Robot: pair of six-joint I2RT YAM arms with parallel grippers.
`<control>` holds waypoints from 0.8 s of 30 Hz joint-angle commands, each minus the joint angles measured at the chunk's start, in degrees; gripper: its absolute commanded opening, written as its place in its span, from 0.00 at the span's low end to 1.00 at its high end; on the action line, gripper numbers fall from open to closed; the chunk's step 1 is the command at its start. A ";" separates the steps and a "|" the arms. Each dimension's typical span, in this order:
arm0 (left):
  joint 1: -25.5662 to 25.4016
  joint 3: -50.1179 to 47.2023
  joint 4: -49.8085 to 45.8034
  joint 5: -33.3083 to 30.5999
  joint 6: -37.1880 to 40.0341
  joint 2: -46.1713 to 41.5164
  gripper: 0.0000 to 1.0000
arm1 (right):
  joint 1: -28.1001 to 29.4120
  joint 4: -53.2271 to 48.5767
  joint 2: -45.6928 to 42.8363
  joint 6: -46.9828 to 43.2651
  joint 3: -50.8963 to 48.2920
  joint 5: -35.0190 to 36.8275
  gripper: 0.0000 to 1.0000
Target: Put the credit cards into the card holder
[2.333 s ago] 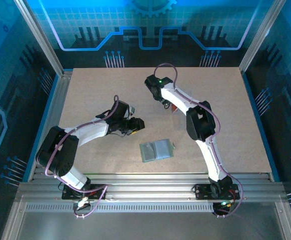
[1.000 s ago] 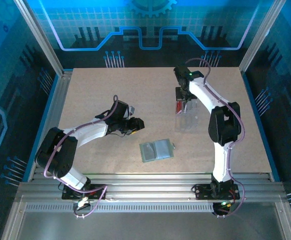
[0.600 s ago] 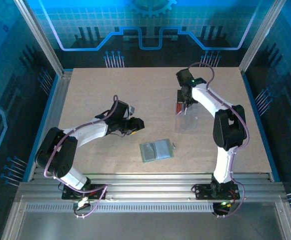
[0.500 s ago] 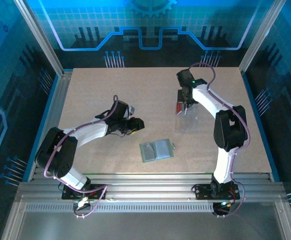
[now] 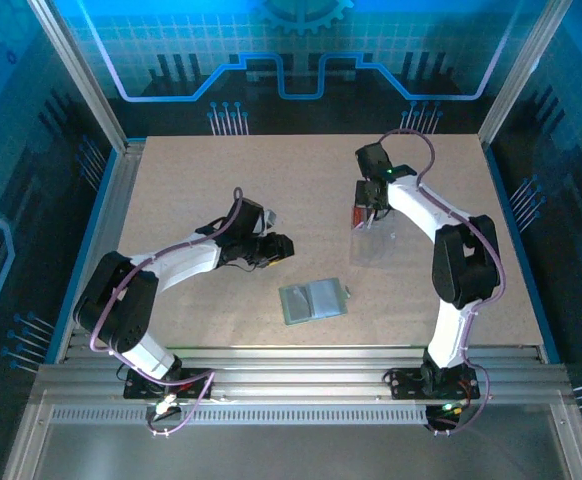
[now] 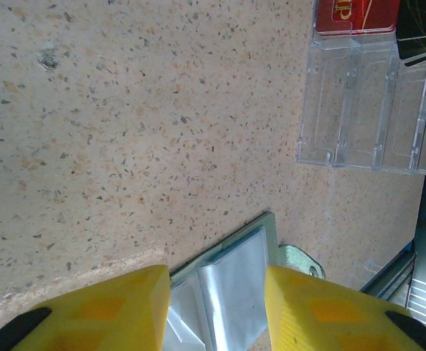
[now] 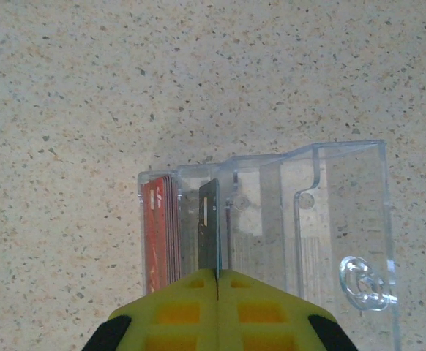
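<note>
At the clear case (image 7: 330, 219), the right gripper (image 7: 218, 274) pinches the black card (image 7: 209, 234); next, lift it over to the card holder (image 5: 314, 300) near the open left gripper (image 6: 213, 281).

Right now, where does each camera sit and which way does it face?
Top external: above, behind the bases, facing down onto the table; both arms show.
Left wrist: faces down past its open fingers at the grey-green sleeve.
Right wrist: faces past its shut fingers, holding the black card, into the clear case.
Shared: wrist views both show clear case, red card.
</note>
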 commanded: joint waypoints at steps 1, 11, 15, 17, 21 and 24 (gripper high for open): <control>-0.22 1.29 -1.55 0.67 -0.76 1.00 0.40 | -0.30 4.09 -3.43 1.17 -1.96 -0.31 0.00; -1.93 5.85 -2.08 1.12 -0.18 3.24 0.35 | -0.62 3.50 -2.84 2.28 -2.41 -0.77 0.00; -3.41 11.99 -1.53 4.10 -0.90 7.66 0.21 | -1.32 0.68 -3.58 3.44 -2.40 -0.52 0.00; -3.91 15.25 -1.33 4.87 -1.33 10.31 0.16 | -2.01 0.14 -4.21 4.01 -3.04 -0.44 0.00; -4.95 21.59 -0.16 7.06 -2.91 15.71 0.12 | -2.76 5.38 -5.53 3.55 -7.62 -2.37 0.00; -5.50 24.87 0.34 8.36 -3.87 18.78 0.11 | -3.04 5.76 -3.74 4.19 -7.76 -5.04 0.00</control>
